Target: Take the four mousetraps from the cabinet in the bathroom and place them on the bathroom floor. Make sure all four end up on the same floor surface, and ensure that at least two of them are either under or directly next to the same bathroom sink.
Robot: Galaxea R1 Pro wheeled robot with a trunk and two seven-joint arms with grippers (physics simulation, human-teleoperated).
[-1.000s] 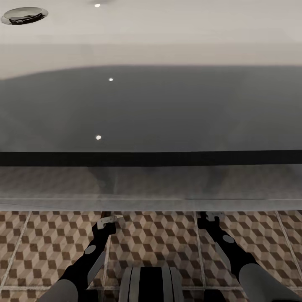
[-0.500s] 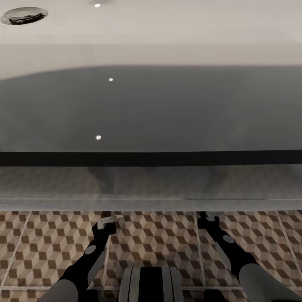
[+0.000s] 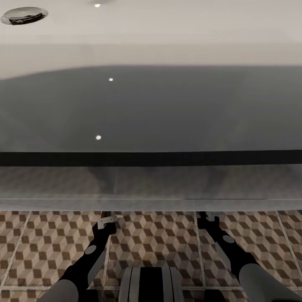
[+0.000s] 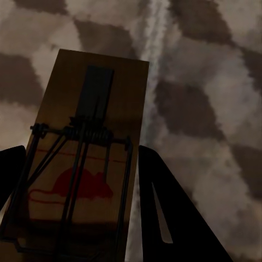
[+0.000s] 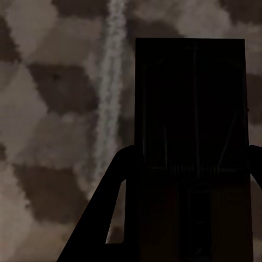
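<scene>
**Both grippers loaded, low over the tiles**

Head view: two black arms reach forward and down over the cube-patterned brown, beige and white tile floor (image 3: 42,247). Ahead stands a large pale glossy fixture (image 3: 151,105) with a dark band along its lower edge and a round metal drain fitting (image 3: 24,15) at far left.

Left gripper (image 3: 110,221) — clamped on a flat tan wooden mousetrap (image 4: 82,158) with black wire spring and a red mouse print; its dark fingers (image 4: 169,213) flank the board's sides, tile and a pale grout line beyond.

Right gripper (image 3: 208,218) — holding a second flat rectangular mousetrap (image 5: 191,142), deep in shadow, wire barely legible, with a finger (image 5: 106,218) against its edge.
</scene>
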